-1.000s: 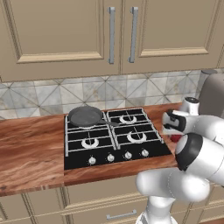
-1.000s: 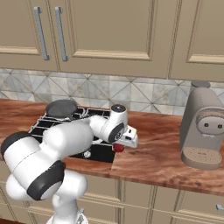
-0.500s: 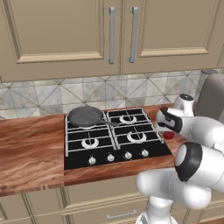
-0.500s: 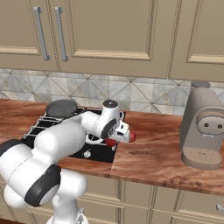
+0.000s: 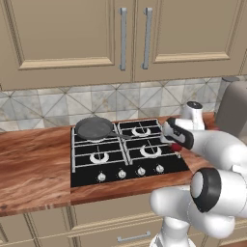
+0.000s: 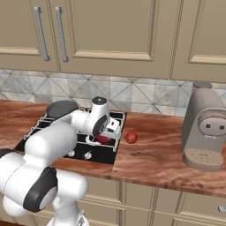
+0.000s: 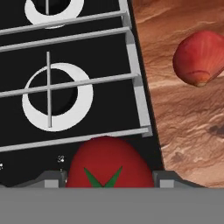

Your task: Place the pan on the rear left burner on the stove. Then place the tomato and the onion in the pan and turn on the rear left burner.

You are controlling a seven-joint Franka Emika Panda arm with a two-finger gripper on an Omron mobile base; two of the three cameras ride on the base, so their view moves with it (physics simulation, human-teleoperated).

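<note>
The gripper [image 7: 107, 181] has its jaws fairly wide, closed around the tomato [image 7: 106, 164], and holds it above the right edge of the stove [image 5: 87, 176]; the pan [image 5: 94, 128] already sits on the rear left burner. The tomato is round, smooth and glossy, so I think it could slip out on the way to the pan. The onion [image 6: 131, 137], reddish with a pointed end, lies on the wooden counter [image 6: 159, 159] just beside the stove and may roll if touched.
</note>
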